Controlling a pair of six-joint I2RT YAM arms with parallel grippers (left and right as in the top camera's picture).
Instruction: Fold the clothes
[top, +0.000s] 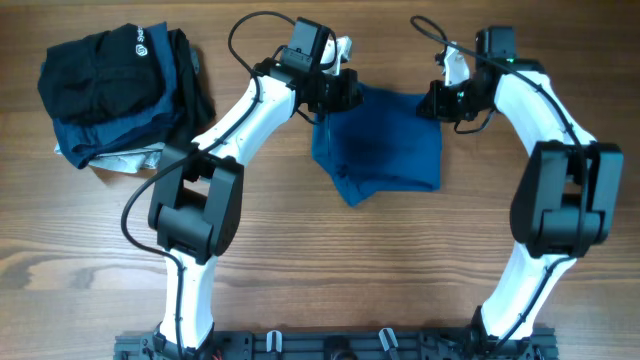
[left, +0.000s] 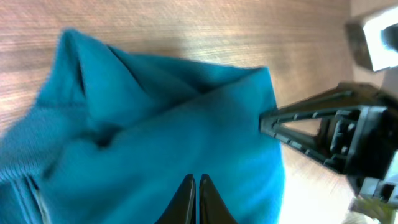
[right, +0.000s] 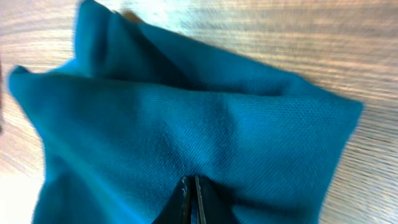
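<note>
The shirt (top: 385, 150) is lying bunched in the middle of the tabletop (top: 330, 270). The left pincer (left: 197, 182) and right pincer (right: 191, 182) are each pinching its far edge. A fold is starting, I think. Next, both should be carrying that edge over together, evenly.

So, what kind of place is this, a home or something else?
Probably a robotics lab bench, not a home: a wood-grain table, the black two-finger left gripper and right gripper both shut on a medium-blue soft fabric shirt, and a pile of dark folded garments beside.
</note>
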